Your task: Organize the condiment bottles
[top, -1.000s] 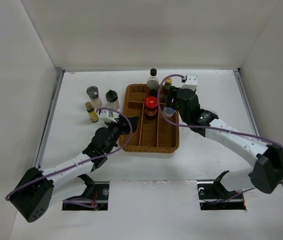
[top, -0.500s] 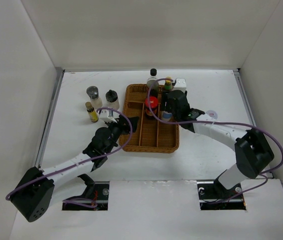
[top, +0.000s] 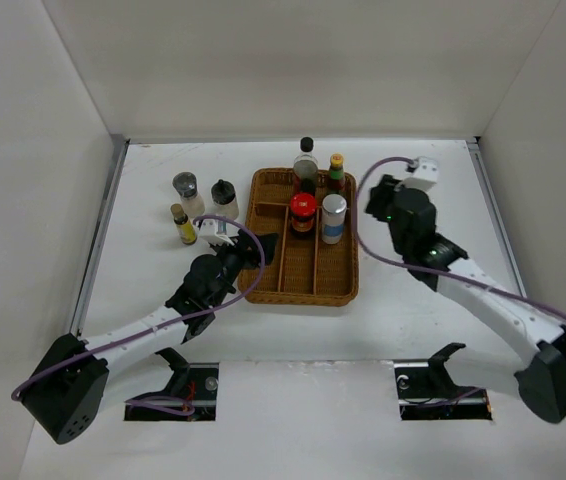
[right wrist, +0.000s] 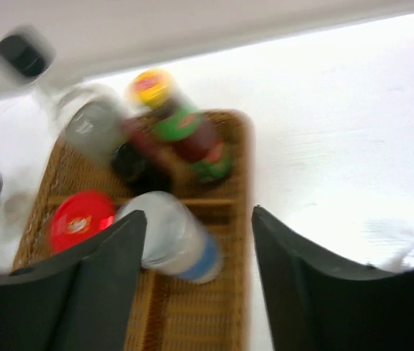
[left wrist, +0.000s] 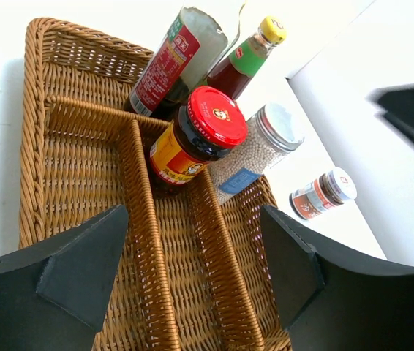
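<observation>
The wicker basket (top: 303, 297) holds a tall clear bottle with a black cap (top: 306, 158), a yellow-capped bottle (top: 336, 170), a red-capped jar (top: 303, 212) and a silver-capped shaker (top: 334, 218). A grey-capped shaker (top: 185, 190), a black-capped jar (top: 224, 198) and a small yellow bottle (top: 182, 225) stand on the table left of it. My left gripper (top: 246, 250) is open and empty over the basket's left side (left wrist: 83, 146). My right gripper (top: 376, 197) is open and empty, just right of the basket, with the silver-capped shaker (right wrist: 178, 238) to the left of its fingers.
A small white-capped jar (left wrist: 324, 194) stands on the table right of the basket; in the top view my right arm hides it. White walls close the table on three sides. The right wrist view is blurred.
My right gripper has let go of the silver-capped shaker, which now stands in the basket's right compartment, and has drawn back to the right. The left arm has not moved.
</observation>
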`<state>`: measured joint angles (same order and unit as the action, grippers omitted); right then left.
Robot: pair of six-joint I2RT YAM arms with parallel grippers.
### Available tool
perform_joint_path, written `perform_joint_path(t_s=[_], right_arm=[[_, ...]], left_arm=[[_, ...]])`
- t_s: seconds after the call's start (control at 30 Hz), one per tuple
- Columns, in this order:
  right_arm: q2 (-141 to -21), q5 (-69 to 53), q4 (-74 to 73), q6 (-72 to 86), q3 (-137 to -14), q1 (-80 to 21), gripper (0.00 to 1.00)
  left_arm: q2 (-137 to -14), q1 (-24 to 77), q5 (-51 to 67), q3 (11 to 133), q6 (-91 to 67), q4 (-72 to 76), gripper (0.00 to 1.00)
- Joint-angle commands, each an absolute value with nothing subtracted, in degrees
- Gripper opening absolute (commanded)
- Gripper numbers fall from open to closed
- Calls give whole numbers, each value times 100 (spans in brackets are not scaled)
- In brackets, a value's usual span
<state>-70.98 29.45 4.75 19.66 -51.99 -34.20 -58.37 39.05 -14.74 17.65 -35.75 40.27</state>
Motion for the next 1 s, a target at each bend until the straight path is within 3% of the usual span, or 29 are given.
perform_joint_path(t_s=[0.0, 0.03, 0.1, 0.2, 0.27, 0.43, 0.7, 0.9, 0.97], right_arm=[[-6277, 3584, 274, 2267, -4555, -2661, 53], [-6110, 3725, 46, 2372, -4361, -2398, 49], [-5864, 3875, -280, 2530, -4097, -2001, 52], [-5871, 3849, -623, 2558, -3955, -1613, 82], [-6072, 3815, -677, 2566, -3955, -1516, 92], [-6854, 3411, -484, 2601, -4131, -1419, 97], [-7575, 3059, 26, 2698, -4263, -1112, 91], [-7639, 3146, 403, 2646, -4245, -1138, 54], [-7323, 3356, 448, 2576, -4193, -1391, 51]], left_arm=[[-5739, 3898, -1415, 1723, -3550, 4307, 72], [-5731, 3898, -1415, 1723, -3559, 4298, 72], [-5678, 3933, -1432, 1731, -3516, 4289, 72], [-5713, 3898, -1433, 1723, -3559, 4289, 72], [-5739, 3924, -1415, 1740, -3551, 4289, 72], [-5695, 3907, -1441, 1723, -3542, 4289, 72], [-5809, 3959, -1415, 1749, -3542, 4324, 72], [-5827, 3968, -1415, 1749, -3533, 4342, 72], [-5871, 3968, -1433, 1749, -3542, 4350, 72]])
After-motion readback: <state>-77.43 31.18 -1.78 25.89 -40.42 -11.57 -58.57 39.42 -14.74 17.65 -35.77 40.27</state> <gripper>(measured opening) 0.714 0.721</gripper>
